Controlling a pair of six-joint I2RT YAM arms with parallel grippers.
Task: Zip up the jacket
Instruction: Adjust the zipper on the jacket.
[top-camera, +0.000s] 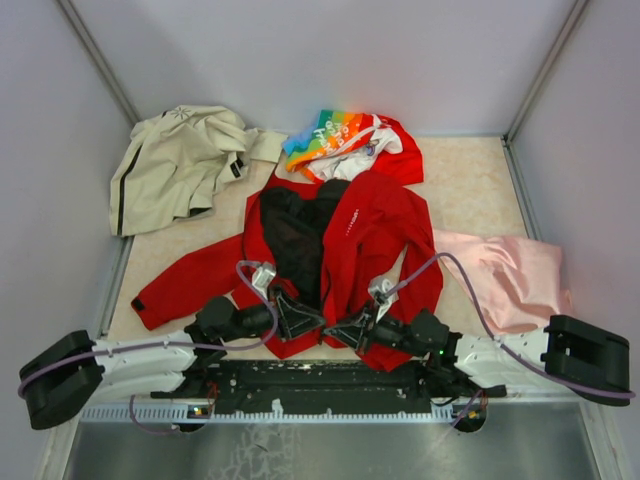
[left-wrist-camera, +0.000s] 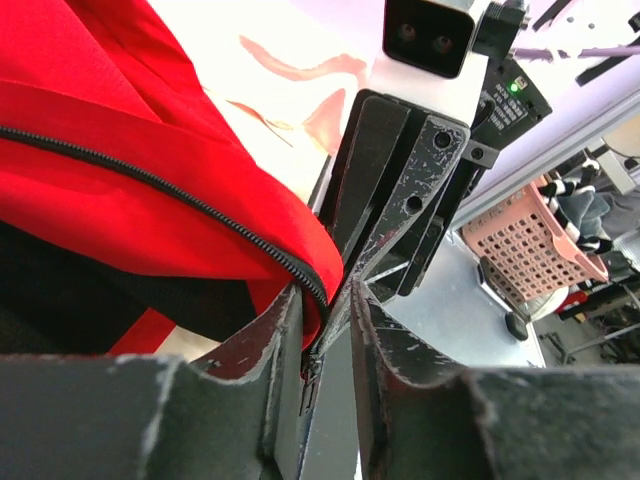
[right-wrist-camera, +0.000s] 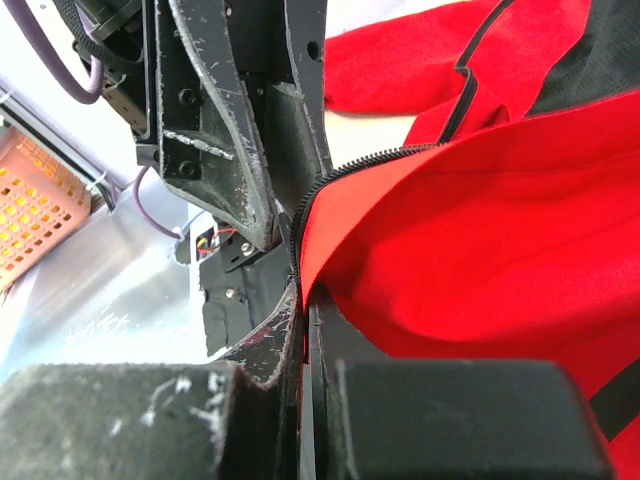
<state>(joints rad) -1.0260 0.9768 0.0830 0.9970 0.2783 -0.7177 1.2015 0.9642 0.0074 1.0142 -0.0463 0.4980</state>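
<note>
The red jacket (top-camera: 370, 230) lies open on the table with its black lining (top-camera: 295, 240) showing. Both grippers meet at its bottom hem. My left gripper (top-camera: 305, 322) (left-wrist-camera: 325, 300) is slightly open, with a gap between the fingers; the lower end of one zipper edge (left-wrist-camera: 312, 365) hangs in that gap against the left finger (left-wrist-camera: 270, 340). My right gripper (top-camera: 345, 330) (right-wrist-camera: 303, 300) is shut on the same front edge of the jacket (right-wrist-camera: 480, 220), just under its zipper teeth (right-wrist-camera: 350, 168). Each gripper faces the other at close range, and the right gripper also shows in the left wrist view (left-wrist-camera: 400, 190).
A beige jacket (top-camera: 175, 165) lies at the back left, a rainbow-printed garment (top-camera: 345, 140) behind the red jacket's collar, and a pink cloth (top-camera: 505, 275) at the right. A pink basket (left-wrist-camera: 535, 245) stands off the table. Walls enclose the table.
</note>
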